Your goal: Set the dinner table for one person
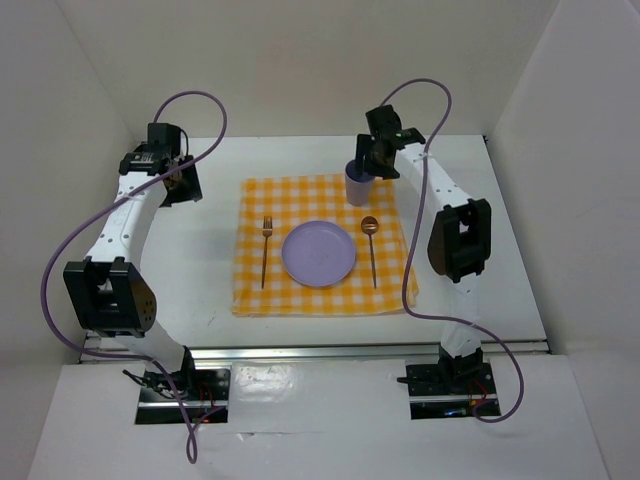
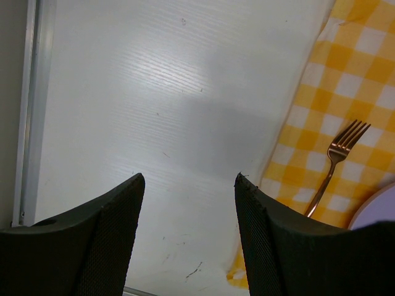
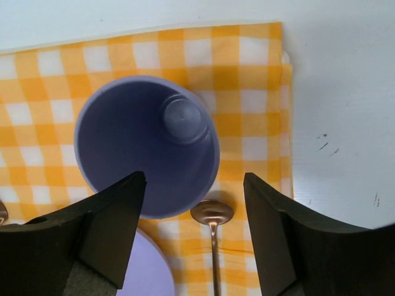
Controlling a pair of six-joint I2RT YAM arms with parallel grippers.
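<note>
On the white dinner table (image 1: 200, 270) lies a yellow-and-white checked cloth (image 1: 320, 290). On it are a lilac plate (image 1: 318, 253), a copper fork (image 1: 265, 250) to its left, a copper spoon (image 1: 371, 248) to its right and a lilac cup (image 1: 358, 183) standing upright at the back right. My right gripper (image 1: 372, 155) is open above the cup (image 3: 147, 145), empty, with the spoon bowl (image 3: 212, 212) between its fingers in the right wrist view. My left gripper (image 1: 185, 180) is open and empty over bare table left of the cloth; the fork (image 2: 336, 160) shows in its view.
White walls enclose the table on three sides. A metal rail (image 1: 320, 350) runs along the near edge and another along the left edge (image 2: 28, 111). The cloth's edge (image 2: 296, 117) lies just right of my left fingers. Purple cables loop off both arms.
</note>
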